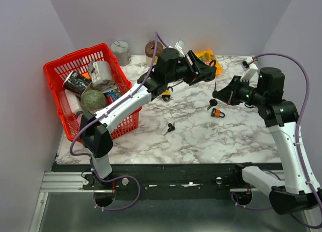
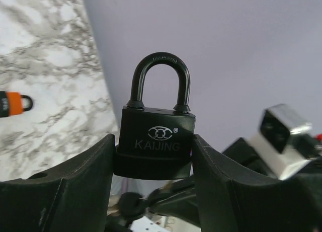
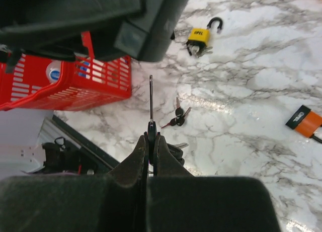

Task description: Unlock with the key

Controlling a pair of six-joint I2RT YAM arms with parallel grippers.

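White-grey marble table [image 1: 201, 136], plain lilac walls [image 1: 226, 20] around. Loose key bunch [image 1: 170, 127] nearest, orange padlock [image 1: 217, 112] just past it. Right gripper [image 3: 151, 141] pinched on key [image 3: 151, 98], blade up, mid-air. Left gripper [image 2: 153, 159] clamping black padlock [image 2: 157, 126], raised, shackle closed. Red basket [image 1: 85, 91] far left. Keyhole hidden; key-to-padlock contact unclear.

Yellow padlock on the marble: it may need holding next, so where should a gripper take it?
Grip the yellow padlock across the two long sides of its body, coming down from above. It lies flat on the table, so those edges probably offer the only opposing faces; leave its open shackle and the keys at the other end free.
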